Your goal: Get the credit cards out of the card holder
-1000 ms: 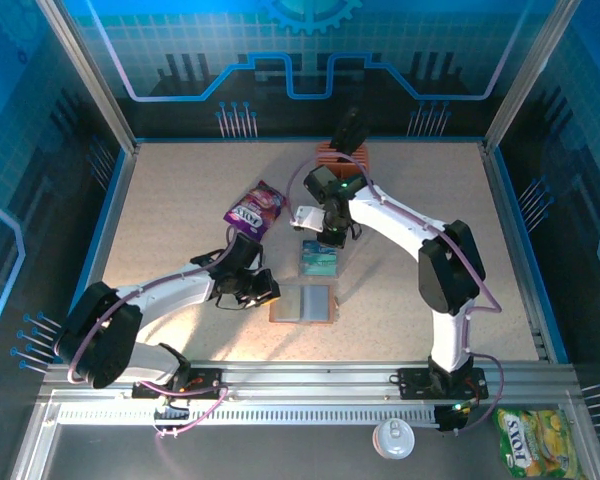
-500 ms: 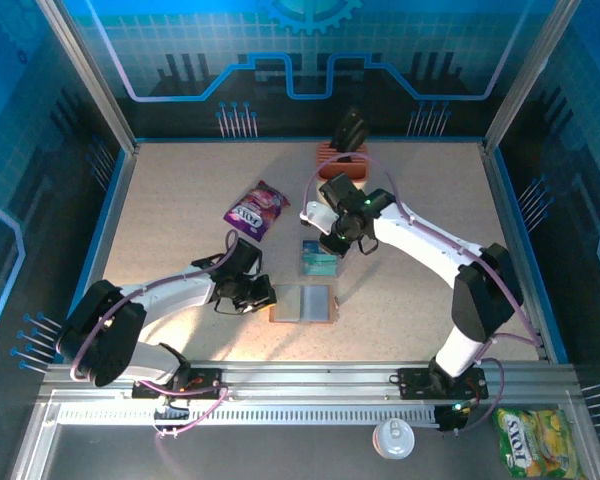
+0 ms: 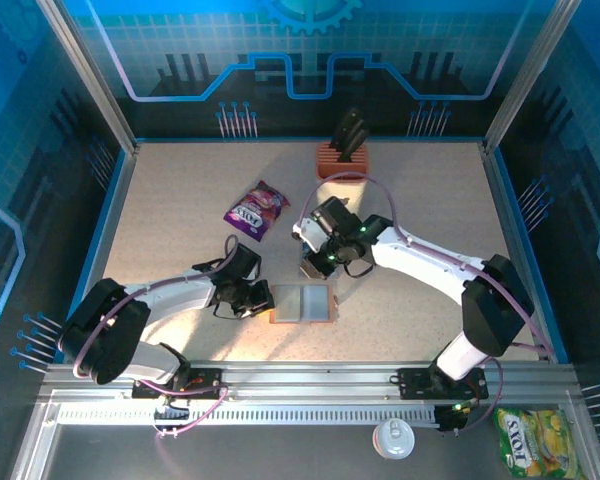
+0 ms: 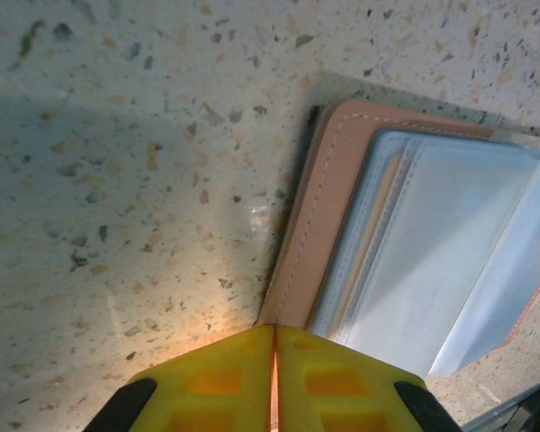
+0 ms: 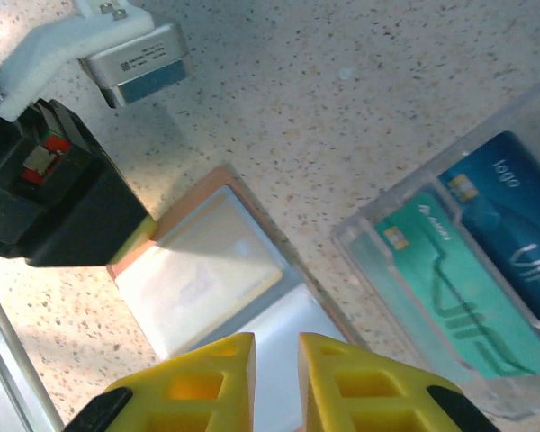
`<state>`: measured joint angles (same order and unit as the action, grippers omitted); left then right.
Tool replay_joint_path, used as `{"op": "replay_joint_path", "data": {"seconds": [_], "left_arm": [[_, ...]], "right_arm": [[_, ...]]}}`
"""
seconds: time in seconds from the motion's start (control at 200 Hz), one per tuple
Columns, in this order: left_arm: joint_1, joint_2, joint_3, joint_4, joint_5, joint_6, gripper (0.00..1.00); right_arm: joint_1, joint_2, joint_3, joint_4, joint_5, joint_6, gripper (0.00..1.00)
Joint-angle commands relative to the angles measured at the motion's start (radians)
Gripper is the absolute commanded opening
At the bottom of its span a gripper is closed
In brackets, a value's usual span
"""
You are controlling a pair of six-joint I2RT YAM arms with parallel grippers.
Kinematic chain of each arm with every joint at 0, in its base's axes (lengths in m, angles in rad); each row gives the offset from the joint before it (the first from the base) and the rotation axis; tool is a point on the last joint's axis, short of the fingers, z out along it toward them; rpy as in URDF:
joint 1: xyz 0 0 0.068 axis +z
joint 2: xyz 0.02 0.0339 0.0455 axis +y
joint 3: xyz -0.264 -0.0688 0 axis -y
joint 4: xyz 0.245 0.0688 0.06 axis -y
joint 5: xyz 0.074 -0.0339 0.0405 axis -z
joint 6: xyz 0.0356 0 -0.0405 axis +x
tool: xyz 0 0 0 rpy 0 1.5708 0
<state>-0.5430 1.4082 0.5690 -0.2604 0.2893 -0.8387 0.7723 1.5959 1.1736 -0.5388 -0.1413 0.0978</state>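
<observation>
The card holder (image 3: 305, 303) lies open and flat, with a brown rim and grey-blue pockets (image 4: 450, 243). A tan-edged card (image 5: 211, 270) sits in its left pocket. My left gripper (image 4: 274, 329) is shut, its yellow tips resting on the holder's brown left rim (image 4: 328, 207); seen from above, the left gripper (image 3: 267, 298) is at the holder's left edge. My right gripper (image 5: 275, 346) hovers over a clear sleeve behind the holder (image 5: 279, 333), its jaws a little apart with nothing between them. A teal credit card (image 5: 436, 283) and a blue one (image 5: 513, 225) lie in the sleeve.
A purple snack packet (image 3: 256, 208) lies at the back left of the speckled table (image 3: 180, 200). An orange knife block (image 3: 342, 157) stands at the back centre. Metal rails and blue walls frame the table.
My right gripper has swung from behind the cards toward me, now over their sleeve, and its jaws have parted slightly. The left gripper has come down onto the holder's rim.
</observation>
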Motion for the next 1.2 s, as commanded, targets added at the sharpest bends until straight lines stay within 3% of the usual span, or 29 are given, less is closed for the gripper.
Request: {"op": "replay_joint_path", "data": {"seconds": [0.0,0.44,0.735,1.191], "left_arm": [[0.004,-0.010,-0.024,0.000,0.020,-0.014,0.11],[0.002,-0.058,0.001,-0.016,-0.012,-0.019,0.10],[0.002,0.004,0.013,0.019,-0.008,-0.021,0.09],[0.000,0.025,-0.014,0.040,-0.004,-0.028,0.09]], "right_arm": [[0.025,-0.017,-0.047,0.085,-0.033,0.138,0.21],[0.120,0.031,-0.197,0.336,-0.101,0.483,0.18],[0.123,0.095,-0.186,0.312,-0.112,0.640,0.10],[0.127,0.184,-0.162,0.329,-0.133,0.722,0.25]]}}
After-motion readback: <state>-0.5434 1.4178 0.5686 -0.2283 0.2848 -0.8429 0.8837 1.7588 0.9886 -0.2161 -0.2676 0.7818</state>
